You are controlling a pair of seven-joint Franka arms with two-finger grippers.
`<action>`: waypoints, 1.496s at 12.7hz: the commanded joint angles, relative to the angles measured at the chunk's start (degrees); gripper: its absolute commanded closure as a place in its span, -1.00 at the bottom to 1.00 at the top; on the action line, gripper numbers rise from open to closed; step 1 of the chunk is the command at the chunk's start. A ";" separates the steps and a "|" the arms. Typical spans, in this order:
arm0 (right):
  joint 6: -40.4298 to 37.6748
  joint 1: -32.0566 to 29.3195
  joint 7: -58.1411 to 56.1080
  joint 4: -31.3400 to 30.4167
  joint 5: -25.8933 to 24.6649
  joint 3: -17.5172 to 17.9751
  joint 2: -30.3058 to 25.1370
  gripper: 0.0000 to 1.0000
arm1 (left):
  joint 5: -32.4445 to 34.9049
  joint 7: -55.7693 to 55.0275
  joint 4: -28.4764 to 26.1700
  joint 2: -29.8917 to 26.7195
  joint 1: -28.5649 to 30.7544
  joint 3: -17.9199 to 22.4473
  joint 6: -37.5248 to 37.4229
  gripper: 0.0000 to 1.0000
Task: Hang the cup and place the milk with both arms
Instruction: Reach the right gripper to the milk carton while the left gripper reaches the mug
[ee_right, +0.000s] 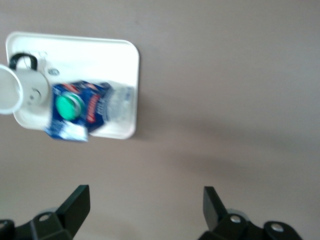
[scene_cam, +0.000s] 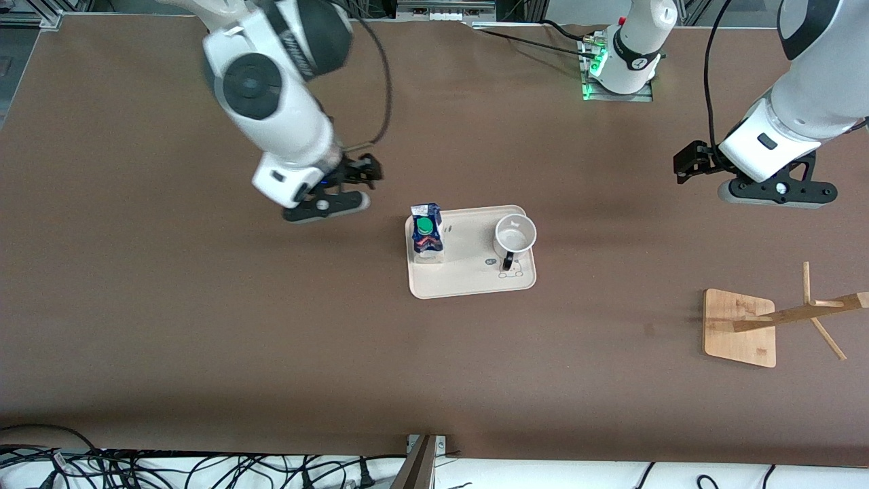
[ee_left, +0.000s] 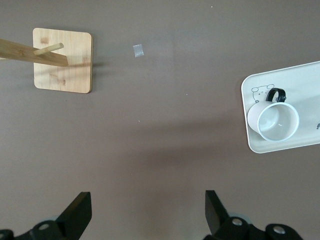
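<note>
The white cup [scene_cam: 515, 235] stands upright on a cream tray [scene_cam: 468, 275] mid-table, its black handle toward the front camera. The milk [scene_cam: 427, 232], blue top and green cap, stands on the tray's end toward the right arm. My right gripper [scene_cam: 326, 206] is open and empty over bare table beside that end of the tray. My left gripper [scene_cam: 777, 192] is open and empty over bare table toward the left arm's end. The left wrist view shows its gripper [ee_left: 148, 210], the cup [ee_left: 273, 120] and tray [ee_left: 300, 80]. The right wrist view shows its gripper [ee_right: 147, 205], the milk [ee_right: 75, 112], the cup [ee_right: 10, 95] and tray [ee_right: 100, 55].
A wooden rack with pegs on a square base [scene_cam: 738, 327] stands toward the left arm's end, nearer the front camera than the tray; it also shows in the left wrist view [ee_left: 63, 60]. A small tape scrap [ee_left: 138, 50] lies on the table. Cables run along the front edge.
</note>
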 commanded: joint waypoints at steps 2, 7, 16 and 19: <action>1.69 3.77 12.94 15.02 0.85 -0.16 13.33 -1.00 | -0.87 -0.80 2.09 1.87 -0.07 0.14 -1.14 -1.00; 8.38 5.17 16.74 14.95 2.09 0.37 17.91 -1.00 | -1.22 -1.33 2.27 3.02 -0.24 0.05 -0.70 -1.00; 9.97 6.32 16.66 11.96 -1.70 0.28 18.63 0.52 | -4.74 -7.04 12.25 13.27 -3.32 -0.30 -0.88 -1.00; 8.49 5.97 16.65 12.05 -1.08 0.19 16.61 0.60 | -4.82 -7.47 18.35 18.22 -3.14 -0.22 -0.96 -1.00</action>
